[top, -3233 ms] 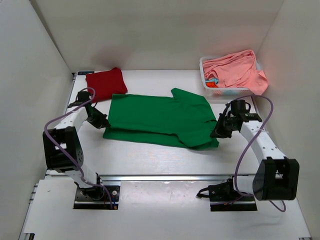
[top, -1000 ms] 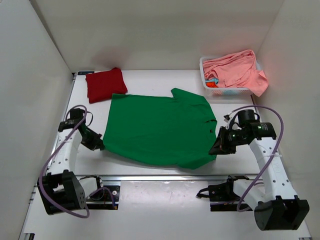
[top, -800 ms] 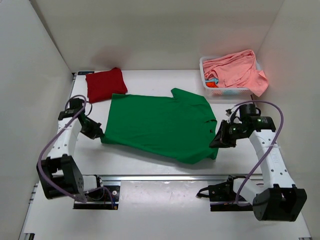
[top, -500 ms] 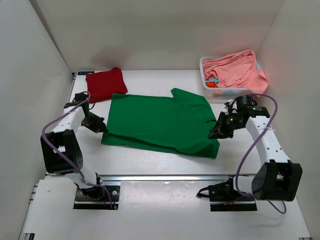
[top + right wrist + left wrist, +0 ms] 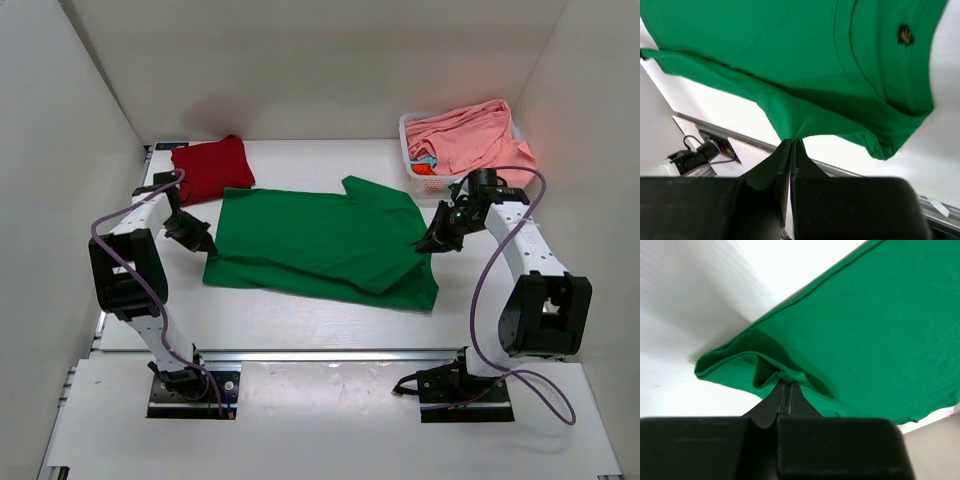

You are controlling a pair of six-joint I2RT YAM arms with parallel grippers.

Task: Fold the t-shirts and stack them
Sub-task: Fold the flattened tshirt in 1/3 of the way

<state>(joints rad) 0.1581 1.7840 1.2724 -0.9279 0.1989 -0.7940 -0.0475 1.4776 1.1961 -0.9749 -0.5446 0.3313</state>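
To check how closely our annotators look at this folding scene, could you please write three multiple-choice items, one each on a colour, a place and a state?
1. What colour is the shirt draped over the basket?
A) green
B) salmon pink
C) dark red

2. Where does the dark red shirt lie?
A) in the basket
B) folded at the far left of the table
C) between the arm bases

3. How do the left gripper and right gripper stand?
A) both open
B) only the left shut
C) both shut on the green shirt

Answers:
1. B: the salmon pink shirt spills over the basket's rim.
2. B: the top view shows it folded near the far left corner.
3. C: each wrist view shows closed fingers pinching green cloth.
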